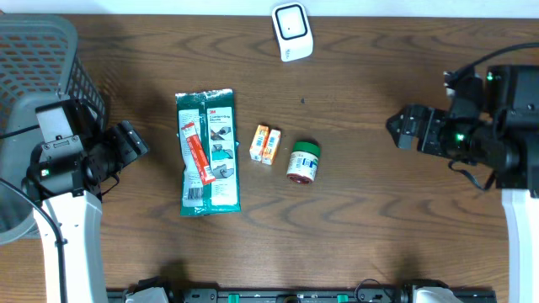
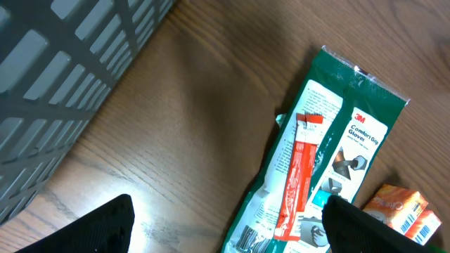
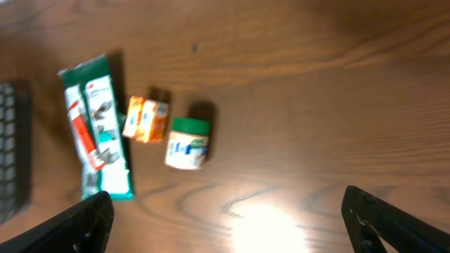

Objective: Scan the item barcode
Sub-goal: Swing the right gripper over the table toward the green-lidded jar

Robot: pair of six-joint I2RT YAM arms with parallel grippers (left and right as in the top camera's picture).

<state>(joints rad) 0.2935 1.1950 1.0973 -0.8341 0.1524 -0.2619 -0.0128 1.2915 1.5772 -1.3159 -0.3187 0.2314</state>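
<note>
Hands spread wide and empty on both sides, so by my read this is the very start: nothing is picked for scanning yet. On one side the left hand [image 1: 135,143] hovers near the left edge of the table [image 1: 362,236], beside the grey basket [image 1: 34,76] at the far left corner. Over by the right edge hangs the right hand [image 1: 396,130], fingers parted too.

Three candidates lie in a row mid-table: the green glove packet [image 1: 208,152], the small orange box [image 1: 267,144] just beside it, then the green-lidded jar [image 1: 302,162]. At the far edge sits the white scanner [image 1: 291,31], well apart from all three.

The next move, I'd judge, calls for one hand to drop onto an item, close, lift, and turn its code toward that scanner. The packet lies nearest the left hand.

Which item is meant, I cannot tell. Stripes like a barcode show at the packet's near end, cut off at the bottom of the left wrist view. A code shows on the box but not on the jar, the right wrist view is blurred, and the basket runs out of frame.
</note>
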